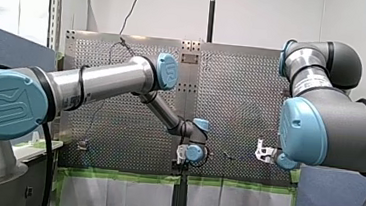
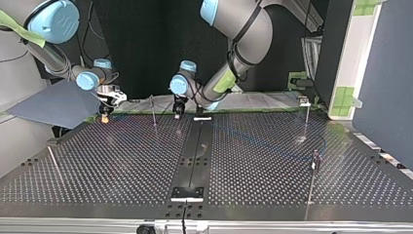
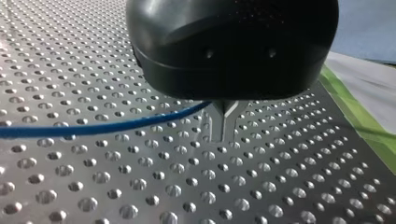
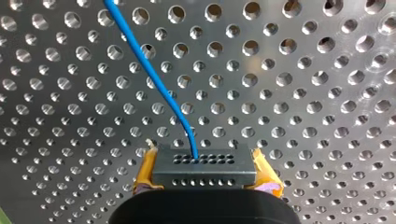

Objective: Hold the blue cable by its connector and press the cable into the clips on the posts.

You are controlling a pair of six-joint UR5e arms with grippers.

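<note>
My right gripper point(image 4: 205, 170) is shut on a dark grey connector point(image 4: 204, 161), its yellow pads point(image 4: 145, 169) pressing the block's two ends. From the connector's top the blue cable point(image 4: 154, 79) runs away over the perforated plate. My left gripper point(image 3: 227, 109), black with metal tips, is shut low over the plate, and the blue cable point(image 3: 93, 128) leads off sideways from between its tips. At the top view's far edge my right gripper point(image 2: 104, 116) hangs at the left and my left gripper point(image 2: 178, 112) near the middle, with a thin post point(image 2: 153, 111) between them.
Other thin posts stand at the top view's right, one far point(image 2: 306, 117) and one nearer point(image 2: 313, 168). A dark rail point(image 2: 195, 151) runs down the table's middle. A blue panel point(image 2: 58, 105) lies beside my right gripper. Green tape point(image 3: 359, 116) marks the plate's edge.
</note>
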